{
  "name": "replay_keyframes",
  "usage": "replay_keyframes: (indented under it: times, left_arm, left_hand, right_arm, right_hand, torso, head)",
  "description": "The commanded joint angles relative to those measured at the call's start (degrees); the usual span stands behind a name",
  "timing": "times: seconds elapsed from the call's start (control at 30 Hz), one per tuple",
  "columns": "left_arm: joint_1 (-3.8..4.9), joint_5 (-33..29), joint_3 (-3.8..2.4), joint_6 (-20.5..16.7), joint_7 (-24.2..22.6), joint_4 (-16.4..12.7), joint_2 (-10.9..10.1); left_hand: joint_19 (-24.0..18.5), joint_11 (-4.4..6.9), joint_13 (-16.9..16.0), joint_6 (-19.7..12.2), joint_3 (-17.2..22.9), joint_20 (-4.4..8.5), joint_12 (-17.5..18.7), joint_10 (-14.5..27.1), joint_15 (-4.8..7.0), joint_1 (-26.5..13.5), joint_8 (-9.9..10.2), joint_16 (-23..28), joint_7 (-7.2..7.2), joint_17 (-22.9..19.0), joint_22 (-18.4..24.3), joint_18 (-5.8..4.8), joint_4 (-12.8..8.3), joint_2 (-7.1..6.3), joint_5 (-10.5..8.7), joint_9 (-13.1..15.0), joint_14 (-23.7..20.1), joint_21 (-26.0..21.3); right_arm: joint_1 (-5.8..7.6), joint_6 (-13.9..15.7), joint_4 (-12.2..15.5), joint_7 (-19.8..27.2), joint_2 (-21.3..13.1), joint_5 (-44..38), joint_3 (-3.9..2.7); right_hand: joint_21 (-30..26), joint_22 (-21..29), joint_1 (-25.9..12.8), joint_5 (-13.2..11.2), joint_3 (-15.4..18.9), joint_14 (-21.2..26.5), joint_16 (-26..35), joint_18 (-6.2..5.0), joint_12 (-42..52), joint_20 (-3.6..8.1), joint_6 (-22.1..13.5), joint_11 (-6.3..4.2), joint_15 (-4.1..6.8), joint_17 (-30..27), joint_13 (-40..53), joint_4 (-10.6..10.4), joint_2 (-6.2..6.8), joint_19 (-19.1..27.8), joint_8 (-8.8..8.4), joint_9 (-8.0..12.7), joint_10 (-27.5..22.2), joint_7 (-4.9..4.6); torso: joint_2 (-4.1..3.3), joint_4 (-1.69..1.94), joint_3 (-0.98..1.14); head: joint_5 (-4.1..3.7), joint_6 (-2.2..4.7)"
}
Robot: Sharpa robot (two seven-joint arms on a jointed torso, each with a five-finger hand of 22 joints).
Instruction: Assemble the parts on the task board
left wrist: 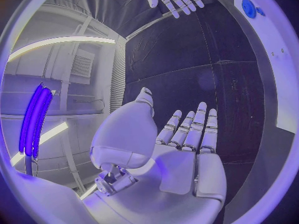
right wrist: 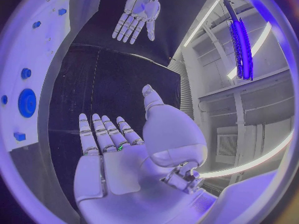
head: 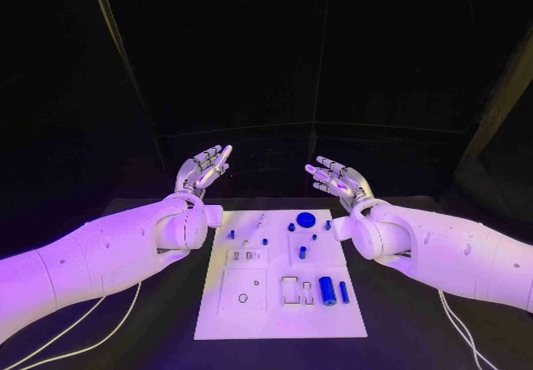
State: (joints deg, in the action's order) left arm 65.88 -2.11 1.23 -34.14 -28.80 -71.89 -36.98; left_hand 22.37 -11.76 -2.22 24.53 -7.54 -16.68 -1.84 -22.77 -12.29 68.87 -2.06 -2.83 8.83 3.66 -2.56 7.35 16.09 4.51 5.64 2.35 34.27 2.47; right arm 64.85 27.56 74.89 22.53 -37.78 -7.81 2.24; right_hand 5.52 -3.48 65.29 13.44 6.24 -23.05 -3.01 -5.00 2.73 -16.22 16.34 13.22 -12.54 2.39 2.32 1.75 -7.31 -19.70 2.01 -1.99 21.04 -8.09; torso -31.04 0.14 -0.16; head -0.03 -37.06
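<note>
Black tabletop [head: 133,339], matte, with a dark backdrop behind it.

Task board [head: 278,320]: flat white rectangular plate, lying lengthwise at the middle of the tabletop between the two arms; shallow rectangular recesses and small holes cut into its surface.

Parts, blue, smooth:
- round disc [head: 306,220] near the board's far edge, right of centre;
- large upright-sided cylinder [head: 328,290] lying in the near right area;
- thin rod [head: 344,291] just beside it, on its right;
- short peg [head: 301,251] at mid-board;
- further small pieces along the far edge, too small to tell apart.

Left hand [head: 204,169]: silver, jointed metal, raised beyond the board's far left corner, fingers slightly bent, holding nothing.

Right hand [head: 337,180]: same make, raised beyond the far right corner, palm facing the left hand, fingers apart, holding nothing.
</note>
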Motion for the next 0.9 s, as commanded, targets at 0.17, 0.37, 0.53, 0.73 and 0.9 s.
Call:
replay_keyframes:
  times: [0.17, 0.37, 0.53, 0.73, 0.9]
  left_arm:
    - [0.31, -0.67, 0.02, 4.90, -1.77, 0.78, 0.36]
    - [0.26, -0.67, 0.07, 7.37, -1.83, -1.90, -2.79]
    - [0.27, -0.66, 0.07, 7.91, -1.97, -4.28, -4.49]
    - [0.30, -0.26, 0.06, 8.43, -2.01, -7.74, -6.75]
    - [0.40, 0.33, 0.04, 8.99, -2.03, -11.50, -8.70]
  left_hand:
    - [10.55, -1.82, -0.43, 3.93, 0.25, -0.02, -0.92, -5.46, -0.54, 1.79, -0.74, -2.29, 6.21, 1.18, -1.32, 0.69, 0.02, 0.16, 0.29, 0.34, 8.68, 2.42]
    - [22.49, -1.38, -1.68, 13.70, 0.55, 0.26, -3.78, -23.55, 1.21, 4.34, -2.11, -5.34, 6.39, 2.10, -2.76, 2.22, -1.46, -0.20, 0.29, 1.07, 15.80, 6.33]
    - [30.00, 0.56, -1.69, 25.02, 1.71, 1.71, -6.03, -30.57, 3.69, 8.13, -4.54, -8.09, 4.86, 3.26, -3.65, 3.23, -4.93, -0.73, 0.16, 1.78, 23.37, 9.38]
    - [34.71, 2.26, -1.69, 28.84, 3.00, 3.47, -6.73, -35.21, 5.44, 10.91, -5.50, -9.14, 3.49, 5.18, -3.84, 3.23, -7.95, -1.04, 0.17, 1.61, 28.40, 10.62]
    - [36.69, 2.76, -1.70, 30.19, 3.30, 4.18, -6.46, -36.97, 6.15, 11.10, -5.44, -9.40, 3.14, 6.56, -3.79, 3.24, -8.69, -0.95, 0.16, 1.50, 30.70, 10.94]
  right_arm:
    - [1.22, -13.44, -3.54, -5.16, 1.59, -7.54, 0.46]
    - [1.84, -5.80, -5.17, -4.96, -1.24, -28.33, 0.43]
    - [3.02, -6.12, -4.52, -6.59, -1.80, -35.61, 0.40]
    - [5.00, -7.18, -3.80, -10.65, -1.97, -44.26, 0.38]
    - [6.82, -9.49, -3.35, -19.15, -1.77, -54.84, 0.34]
  right_hand:
    - [10.77, -4.25, 12.71, -2.36, -3.23, -31.07, -6.93, -5.57, 7.81, 0.09, 31.29, -1.86, 3.01, 1.80, 1.85, 8.99, -1.03, -23.15, 6.78, -3.04, 31.07, -5.98]
    - [14.26, -5.31, 12.57, -2.78, -4.17, -39.19, -8.09, -5.60, 7.54, 2.59, 36.00, -3.99, 5.60, 2.04, 1.24, 11.78, -0.95, -28.84, 6.62, -2.23, 37.34, -4.38]
    - [17.49, -6.65, 12.29, -1.71, -5.39, -45.15, -8.69, -5.59, 6.24, 4.65, 38.73, -5.10, 7.50, 2.55, 1.27, 14.67, -1.07, -32.47, 5.97, -1.88, 41.28, -3.70]
    - [23.80, -9.96, 12.35, -1.37, -6.36, -53.29, -10.80, -5.46, 5.15, 7.47, 41.26, -6.62, 10.02, 4.35, 1.37, 14.82, 0.02, -37.03, 5.26, -1.82, 45.30, -2.61]
    - [29.23, -13.14, 12.40, 0.39, -7.23, -58.53, -12.85, -5.44, 4.93, 9.17, 42.72, -7.76, 11.59, 6.45, 1.67, 14.81, 1.25, -38.83, 4.57, -1.85, 48.37, -1.76]
  torso:
    - [0.00, 0.00, -0.01]
    - [-1.33, -0.02, -0.10]
    - [-2.65, -0.01, -0.15]
    - [-4.41, 0.01, -0.43]
    - [-6.04, 0.25, -0.70]
  head:
    - [0.00, 0.00]
    - [-0.66, 0.45]
    - [-1.01, 0.75]
    - [-1.24, 1.54]
    - [-1.80, 2.80]
